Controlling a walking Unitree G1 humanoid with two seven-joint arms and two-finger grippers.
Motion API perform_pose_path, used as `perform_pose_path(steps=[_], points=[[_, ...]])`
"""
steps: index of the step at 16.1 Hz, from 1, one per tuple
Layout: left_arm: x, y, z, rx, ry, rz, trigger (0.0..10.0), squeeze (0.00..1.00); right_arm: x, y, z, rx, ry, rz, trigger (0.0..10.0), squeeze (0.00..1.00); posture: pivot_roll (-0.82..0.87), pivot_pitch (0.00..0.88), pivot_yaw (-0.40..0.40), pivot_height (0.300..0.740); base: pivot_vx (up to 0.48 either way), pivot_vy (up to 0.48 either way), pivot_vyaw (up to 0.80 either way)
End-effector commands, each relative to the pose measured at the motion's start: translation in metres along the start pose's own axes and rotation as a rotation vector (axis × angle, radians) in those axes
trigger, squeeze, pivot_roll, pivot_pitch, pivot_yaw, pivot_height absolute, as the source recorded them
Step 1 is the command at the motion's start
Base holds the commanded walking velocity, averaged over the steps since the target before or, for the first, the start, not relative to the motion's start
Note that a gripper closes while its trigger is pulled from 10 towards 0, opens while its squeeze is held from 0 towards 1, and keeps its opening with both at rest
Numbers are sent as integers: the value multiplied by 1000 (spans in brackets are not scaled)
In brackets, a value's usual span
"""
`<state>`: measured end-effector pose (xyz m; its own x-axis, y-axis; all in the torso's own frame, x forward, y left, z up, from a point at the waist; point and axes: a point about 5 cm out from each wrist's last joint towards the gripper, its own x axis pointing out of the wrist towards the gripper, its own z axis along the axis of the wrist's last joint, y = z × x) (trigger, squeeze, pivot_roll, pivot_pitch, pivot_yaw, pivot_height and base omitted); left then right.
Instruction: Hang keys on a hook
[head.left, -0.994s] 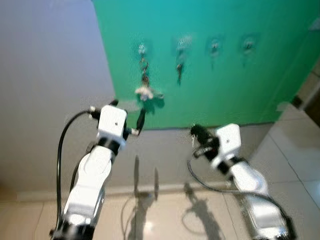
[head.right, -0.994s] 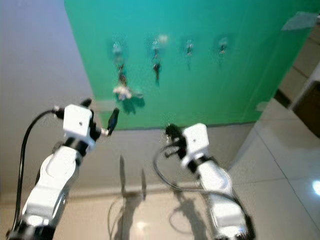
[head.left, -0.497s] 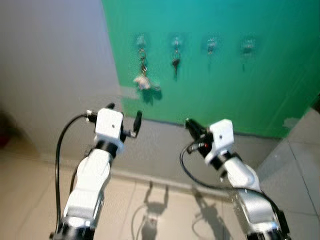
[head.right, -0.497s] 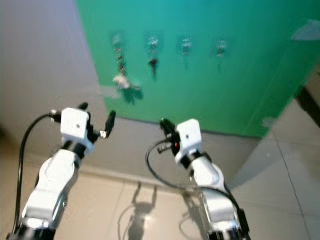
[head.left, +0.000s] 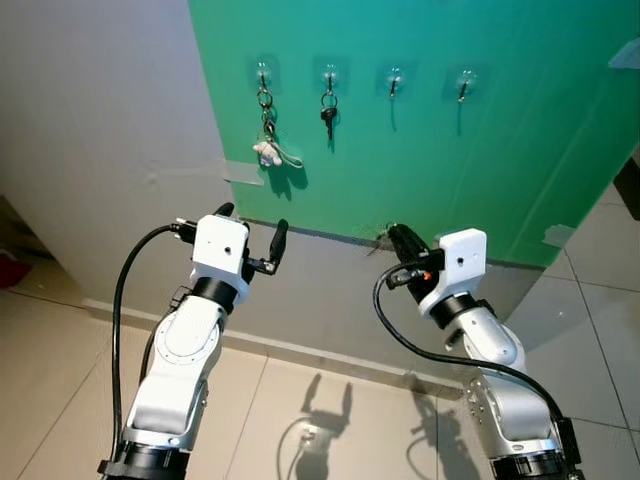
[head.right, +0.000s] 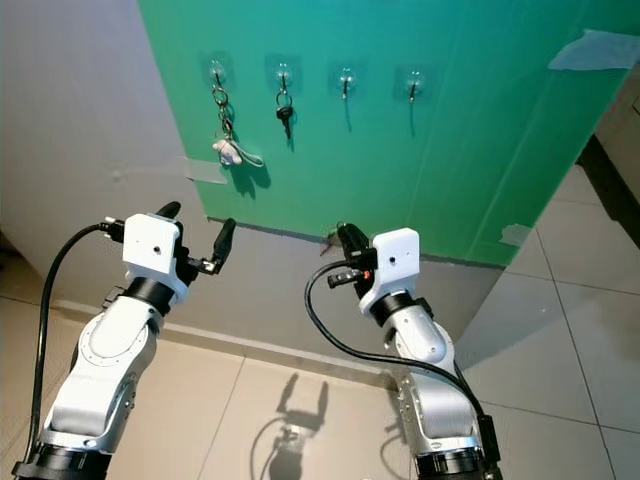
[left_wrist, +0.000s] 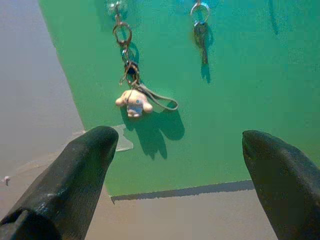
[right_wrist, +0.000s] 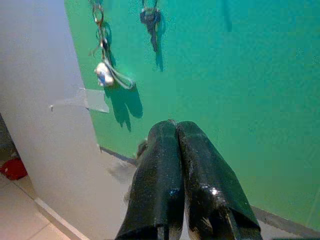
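Note:
A green board (head.left: 480, 150) on the wall carries a row of hooks. On the leftmost hook (head.left: 262, 70) hangs a key ring with a small plush charm (head.left: 266, 151), the charm (left_wrist: 134, 102) also lying ahead in the left wrist view. A single dark key (head.left: 327, 112) hangs on the second hook. The two hooks to its right (head.left: 395, 78) (head.left: 465, 80) are bare. My left gripper (head.left: 252, 225) is open and empty, below and short of the charm. My right gripper (head.left: 400, 240) is shut near the board's lower edge, its fingers (right_wrist: 172, 165) pressed together with a small key held between them.
Grey wall (head.left: 100, 130) runs left of and below the board, with a tape patch (head.left: 240, 172) at the board's edge. Pale floor tiles (head.left: 330, 420) lie below. A red object (head.left: 10, 270) sits on the floor at far left. A dark gap (head.left: 630, 190) opens at far right.
The whole picture has shifted and sharpened, so the camera moved. Both arms keep much the same pose, left gripper open and right gripper shut throughout.

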<state>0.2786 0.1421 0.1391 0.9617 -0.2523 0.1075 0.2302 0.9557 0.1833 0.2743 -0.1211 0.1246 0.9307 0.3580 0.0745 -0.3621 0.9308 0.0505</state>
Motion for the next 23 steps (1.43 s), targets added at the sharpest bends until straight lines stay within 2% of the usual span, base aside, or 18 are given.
perform_pose_path(steps=[1,6,17,23], points=[[3,1,4,5,-20,-14,10000,0,2,-1,9,43,-22,-8,10000,0,-27,0,49,740,326,0,0],[2,2,5,-5,-22,-28,10000,0,4,2,17,18,-50,8,10000,0,-27,0,49,740,341,0,0],[6,-1,5,-22,-18,-50,10000,0,4,4,38,59,-132,95,10000,0,-26,0,49,740,345,0,0],[6,-3,8,-34,-29,-83,10000,0,2,-3,49,58,-160,115,10000,0,-28,0,35,740,0,0,0]])
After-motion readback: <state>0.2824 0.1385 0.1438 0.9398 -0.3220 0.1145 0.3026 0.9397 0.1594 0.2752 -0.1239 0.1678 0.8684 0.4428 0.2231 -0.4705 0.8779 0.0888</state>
